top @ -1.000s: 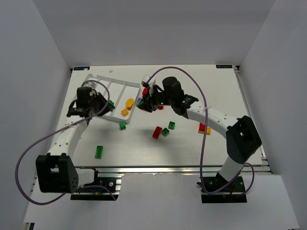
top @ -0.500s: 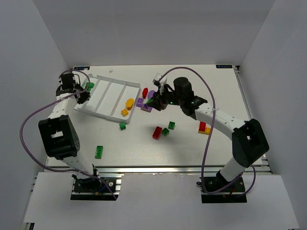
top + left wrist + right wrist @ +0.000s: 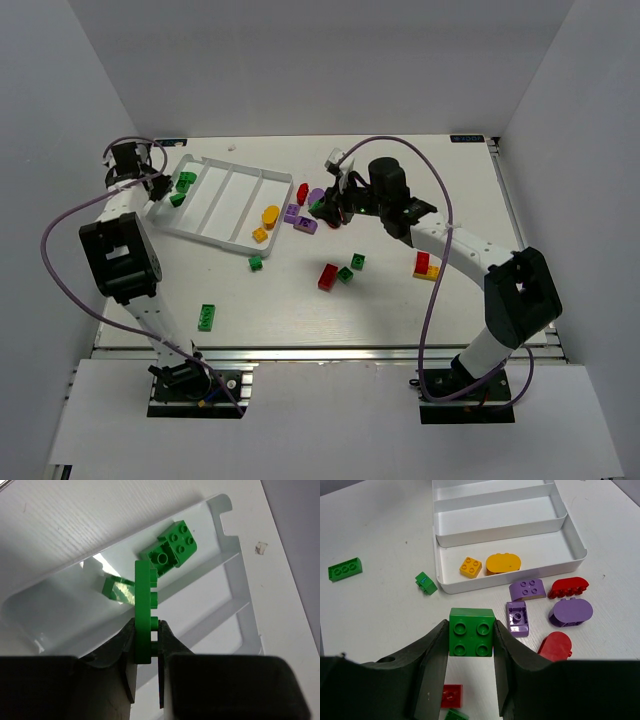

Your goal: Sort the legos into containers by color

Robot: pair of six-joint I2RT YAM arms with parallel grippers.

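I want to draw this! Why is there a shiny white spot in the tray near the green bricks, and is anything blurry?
Left wrist view: light glares off the white tray beside the green bricks; the pinched green flat brick is sharp, the left gripper just dark. Right wrist view: even light, the green square brick crisp.

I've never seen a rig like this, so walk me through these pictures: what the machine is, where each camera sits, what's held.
Two robot arms are bolted to a table. One picture looks down from above; the other two come from a camera on each wrist. The left pincer is shut on a flat green brick at the white tray, where more green bricks lie. The right pincer grips a square green brick. Other bricks, purple, red, green and yellow, lie loose on the table.
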